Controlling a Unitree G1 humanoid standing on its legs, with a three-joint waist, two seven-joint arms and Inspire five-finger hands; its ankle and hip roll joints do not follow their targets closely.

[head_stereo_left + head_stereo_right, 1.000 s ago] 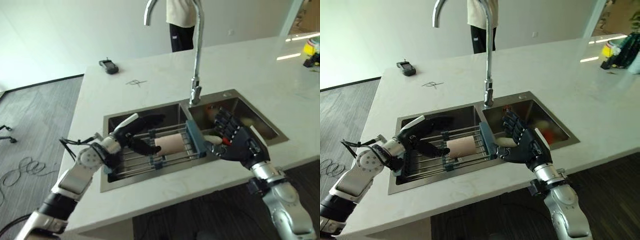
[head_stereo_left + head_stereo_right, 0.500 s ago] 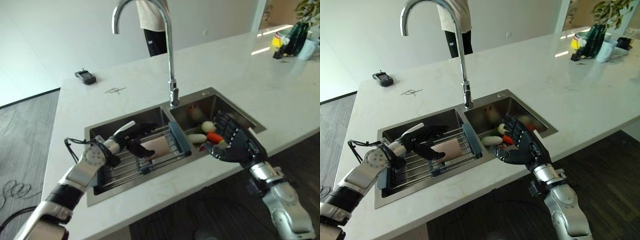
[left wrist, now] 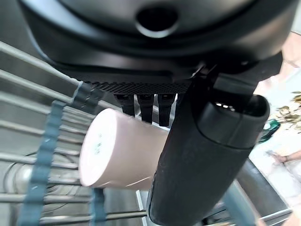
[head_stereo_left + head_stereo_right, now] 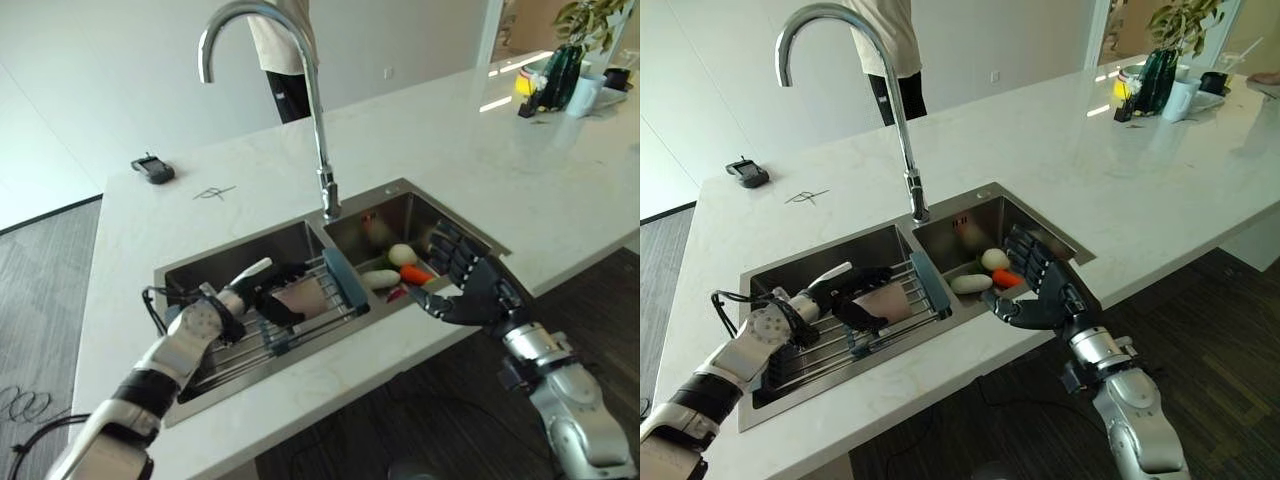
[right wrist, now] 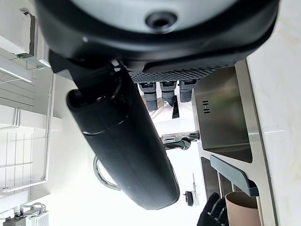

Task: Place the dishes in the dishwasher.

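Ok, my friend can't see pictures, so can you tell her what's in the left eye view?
The robot's left hand is open around a pink cup lying on a wire rack over the left sink basin. Its right hand hovers open, fingers spread, over vegetables in the right basin, under a tall curved faucet.

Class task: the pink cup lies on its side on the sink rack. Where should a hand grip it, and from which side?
Grip the cup round its middle from above. It lies on its side across the rack, so the curved wall faces up with room for fingers either side. The left hand is already there.
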